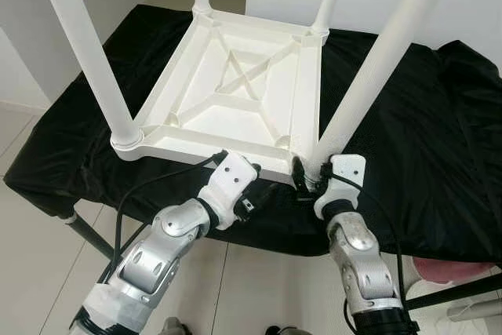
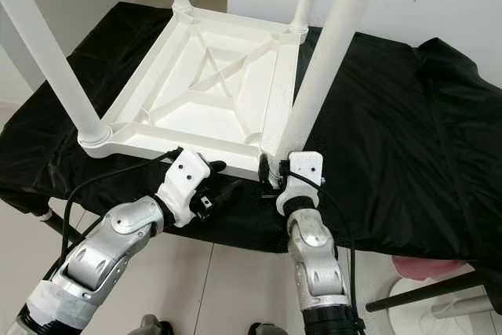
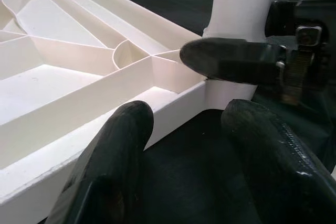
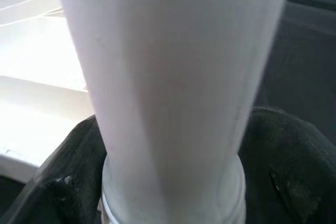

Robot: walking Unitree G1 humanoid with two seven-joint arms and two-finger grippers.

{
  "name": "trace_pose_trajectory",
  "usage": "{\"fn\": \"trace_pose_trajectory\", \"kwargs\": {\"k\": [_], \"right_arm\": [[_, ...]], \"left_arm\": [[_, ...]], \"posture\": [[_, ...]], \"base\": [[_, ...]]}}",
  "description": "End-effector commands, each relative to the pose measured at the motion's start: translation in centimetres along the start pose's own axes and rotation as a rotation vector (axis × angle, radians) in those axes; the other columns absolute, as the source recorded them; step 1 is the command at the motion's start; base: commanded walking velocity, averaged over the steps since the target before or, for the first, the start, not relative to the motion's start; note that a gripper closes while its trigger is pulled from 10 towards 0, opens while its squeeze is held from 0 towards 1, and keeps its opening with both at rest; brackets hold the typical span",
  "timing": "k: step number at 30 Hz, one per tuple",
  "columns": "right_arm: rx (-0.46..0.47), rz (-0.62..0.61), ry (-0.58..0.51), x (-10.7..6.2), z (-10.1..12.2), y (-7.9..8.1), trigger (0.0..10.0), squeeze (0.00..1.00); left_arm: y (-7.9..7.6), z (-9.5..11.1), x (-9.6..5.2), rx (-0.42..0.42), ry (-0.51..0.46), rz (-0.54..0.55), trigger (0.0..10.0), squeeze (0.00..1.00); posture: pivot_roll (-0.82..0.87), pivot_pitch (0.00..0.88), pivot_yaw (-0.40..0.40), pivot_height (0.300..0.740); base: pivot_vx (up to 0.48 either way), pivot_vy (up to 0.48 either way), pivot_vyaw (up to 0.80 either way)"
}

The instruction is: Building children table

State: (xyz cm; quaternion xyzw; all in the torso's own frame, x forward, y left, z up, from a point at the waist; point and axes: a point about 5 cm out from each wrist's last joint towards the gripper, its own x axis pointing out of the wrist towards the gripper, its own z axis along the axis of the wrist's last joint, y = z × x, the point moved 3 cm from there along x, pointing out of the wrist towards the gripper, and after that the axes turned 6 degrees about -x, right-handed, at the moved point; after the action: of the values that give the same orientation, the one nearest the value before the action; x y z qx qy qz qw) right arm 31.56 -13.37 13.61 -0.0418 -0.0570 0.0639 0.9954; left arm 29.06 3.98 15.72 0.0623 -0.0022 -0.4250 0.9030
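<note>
the upturned white table (image 1: 235, 92) lies on the black cloth (image 1: 439, 131), where the right gripper (image 1: 307, 176) clamps the near-right leg (image 1: 376, 60); twist it squarely while the spread-fingered, empty left gripper (image 1: 255, 194) steadies the near edge.

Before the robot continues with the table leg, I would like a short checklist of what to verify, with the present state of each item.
1. Right gripper is around the near right leg at its base: ok, a finger lies on each side in the right wrist view.
2. Firm grip on that leg: cannot tell.
3. Leg fully seated in its corner socket: cannot tell, the fingers hide the joint.
4. Left gripper is open near the tabletop's near edge, holding nothing: ok.
5. All four legs stand upright on the upturned tabletop: ok.
6. Tabletop rests on the black cloth: ok.
</note>
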Motion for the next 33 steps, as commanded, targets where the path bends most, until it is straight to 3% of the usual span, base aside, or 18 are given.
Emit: {"fn": "trace_pose_trajectory", "kwargs": {"k": [1, 14, 20, 26, 33], "right_arm": [[0.003, 0.032, -0.003, -0.4, -0.3, -0.3, 10.0, 0.00], [-0.113, 0.272, -0.056, -0.1, 0.8, -2.0, 10.0, 0.00], [-0.184, 0.414, -0.054, 0.8, 0.9, -1.9, 10.0, 0.00], [-0.164, 0.407, -0.054, 0.4, 0.3, -1.5, 10.0, 0.00], [-0.048, 0.178, -0.114, -0.2, 0.3, -2.0, 10.0, 0.00]], "left_arm": [[0.0, 0.1, 0.0, 0.016, -0.003, -0.023, 10.0, 0.00], [-0.1, 0.2, 0.2, 0.021, -0.008, -0.048, 10.0, 0.00], [-1.3, 0.2, -0.5, 0.008, -0.006, -0.171, 10.0, 0.00], [-0.7, -0.3, -0.6, -0.006, -0.008, -0.122, 10.0, 0.00], [0.9, -0.7, -0.3, -0.089, -0.040, 0.060, 10.0, 0.00]], "posture": [[0.02, 0.118, -0.055, 0.740], [0.02, 0.093, -0.052, 0.740], [0.02, 0.080, -0.055, 0.740], [0.03, 0.080, -0.061, 0.740], [0.03, 0.091, -0.056, 0.740]], "base": [[0.000, 0.000, 0.00], [0.000, 0.000, 0.00], [0.000, 0.000, 0.00], [0.000, 0.000, 0.00], [0.000, 0.000, 0.00]]}}
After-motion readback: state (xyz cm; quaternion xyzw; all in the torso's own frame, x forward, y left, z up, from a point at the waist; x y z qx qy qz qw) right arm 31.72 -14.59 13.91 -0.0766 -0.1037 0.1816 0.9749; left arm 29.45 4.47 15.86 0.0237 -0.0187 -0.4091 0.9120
